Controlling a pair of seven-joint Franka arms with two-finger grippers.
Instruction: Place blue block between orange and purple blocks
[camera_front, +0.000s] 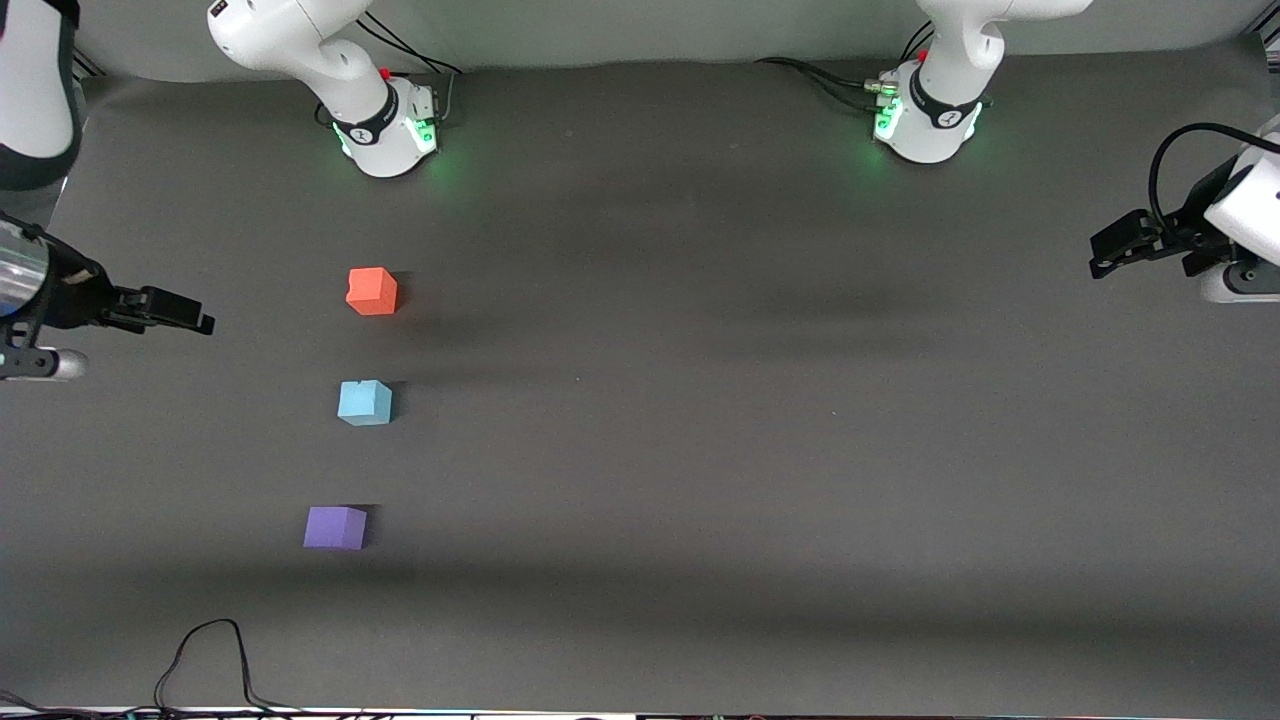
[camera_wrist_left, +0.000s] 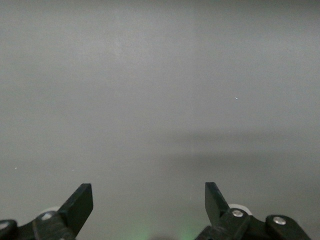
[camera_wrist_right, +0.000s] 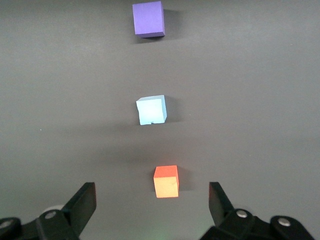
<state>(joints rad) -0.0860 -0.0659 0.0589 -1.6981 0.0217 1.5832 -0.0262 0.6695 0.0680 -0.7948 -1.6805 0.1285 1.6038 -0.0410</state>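
Three small cubes stand in a row toward the right arm's end of the table. The orange block (camera_front: 372, 291) (camera_wrist_right: 166, 182) is farthest from the front camera. The purple block (camera_front: 335, 527) (camera_wrist_right: 148, 18) is nearest. The blue block (camera_front: 365, 402) (camera_wrist_right: 151, 110) sits between them, apart from both, with a notch in one top edge. My right gripper (camera_front: 192, 314) (camera_wrist_right: 151, 193) hangs open and empty over the table beside the row, touching no cube. My left gripper (camera_front: 1112, 254) (camera_wrist_left: 148, 193) is open and empty over the left arm's end of the table, with only bare table below it.
The two arm bases (camera_front: 392, 130) (camera_front: 930, 120) stand along the edge farthest from the front camera, with cables beside them. A black cable (camera_front: 205, 655) loops on the table near the edge closest to the front camera. The grey table top (camera_front: 700, 400) stretches between the arms.
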